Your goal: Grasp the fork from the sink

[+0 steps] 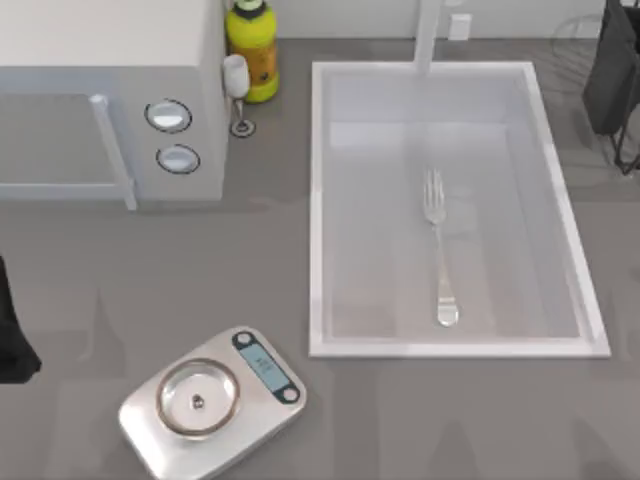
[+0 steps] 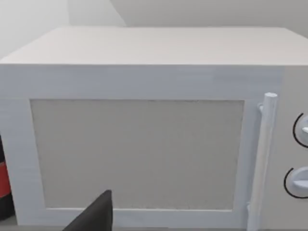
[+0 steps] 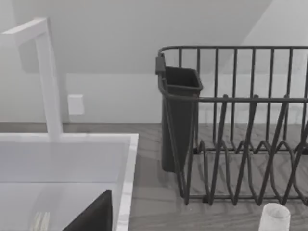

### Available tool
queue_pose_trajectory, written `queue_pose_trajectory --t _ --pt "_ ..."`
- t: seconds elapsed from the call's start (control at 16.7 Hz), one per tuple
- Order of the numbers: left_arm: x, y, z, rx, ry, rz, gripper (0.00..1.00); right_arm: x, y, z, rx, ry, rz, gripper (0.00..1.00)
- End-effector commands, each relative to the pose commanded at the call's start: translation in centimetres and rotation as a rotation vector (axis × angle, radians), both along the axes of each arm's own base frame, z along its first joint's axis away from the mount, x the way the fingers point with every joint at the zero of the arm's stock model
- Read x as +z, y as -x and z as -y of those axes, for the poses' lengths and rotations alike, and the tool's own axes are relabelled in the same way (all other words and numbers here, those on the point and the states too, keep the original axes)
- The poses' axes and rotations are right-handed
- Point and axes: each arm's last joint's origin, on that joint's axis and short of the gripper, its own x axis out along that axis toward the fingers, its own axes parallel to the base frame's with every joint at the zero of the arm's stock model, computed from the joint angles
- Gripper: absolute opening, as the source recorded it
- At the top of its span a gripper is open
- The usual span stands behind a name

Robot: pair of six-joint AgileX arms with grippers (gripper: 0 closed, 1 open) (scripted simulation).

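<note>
Both pairs of jaws sit back at the edges of the scene, and I cannot tell whether either is released or clenched: my left arm (image 1: 12, 335) is a dark shape at the left edge of the worktop (image 1: 150, 270), and my right arm (image 1: 612, 75) is out of the top view. The fork (image 1: 439, 245) lies flat on the sink's pale bottom, right of its middle, tines pointing toward the far wall and the rounded handle end toward the near rim, apart from every wall. A white faucet (image 1: 428, 35) rises at the sink's far rim. In my right wrist view the fork's tines (image 3: 41, 220) show in the basin, with the faucet (image 3: 45, 77) behind and a dark wire dish rack (image 3: 240, 125) with a cutlery cup standing on the worktop beside the sink. Left of the sink stand a yellow bottle (image 1: 252, 50) and a small wine glass (image 1: 237, 85), just beside the white microwave (image 1: 100, 100), whose door fills much of my left wrist view (image 2: 139, 154). A silver kitchen scale (image 1: 212, 400) rests near the front edge, well apart from the sink.
</note>
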Motion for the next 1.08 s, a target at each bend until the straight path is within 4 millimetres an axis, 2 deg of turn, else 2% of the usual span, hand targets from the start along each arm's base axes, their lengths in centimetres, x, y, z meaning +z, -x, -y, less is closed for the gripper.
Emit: queue_pose_trajectory --t 0.72,0.9,1.08 --pt "0.0 0.0 0.0 0.000 0.000 0.000 1.00 0.1 0.0 0.0 0.001 -0.001 -0.005 1.00" --pt "0.0 0.0 0.0 0.000 0.000 0.000 1.00 1.6 -0.1 -0.1 0.010 -0.012 -0.056 1.00" --pt "0.0 0.0 0.0 0.000 0.000 0.000 1.00 4.6 -0.7 -0.4 0.028 -0.032 -0.153 1.00"
